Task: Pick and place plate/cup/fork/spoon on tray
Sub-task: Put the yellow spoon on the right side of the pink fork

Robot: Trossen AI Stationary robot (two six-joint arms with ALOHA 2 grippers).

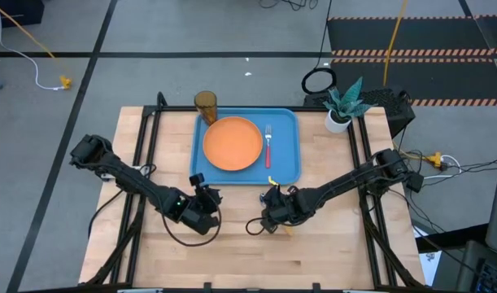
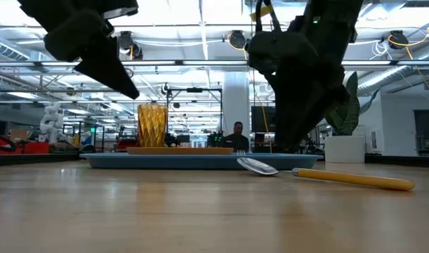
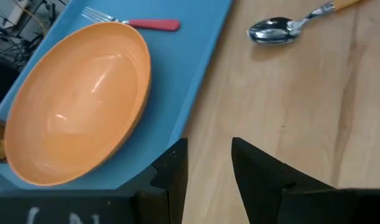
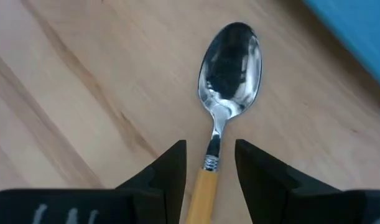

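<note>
Straddling the spoon (image 4: 222, 93) handle lengthwise with the right gripper (image 4: 210, 163), jaws parted, not yet clenching.

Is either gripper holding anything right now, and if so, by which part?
Nothing is held. The right gripper is open astride the spoon at its neck; the left gripper is open and empty.

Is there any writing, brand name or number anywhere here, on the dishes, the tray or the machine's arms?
Nothing readable in any view.
Pale marks on the left gripper's body: too blurred to read.
Similar faint marks on the right gripper's body: also unreadable.
Plate, cup, fork, spoon and tray: no lettering visible.
The room behind the table in the low view: any signs are too small to read.
</note>
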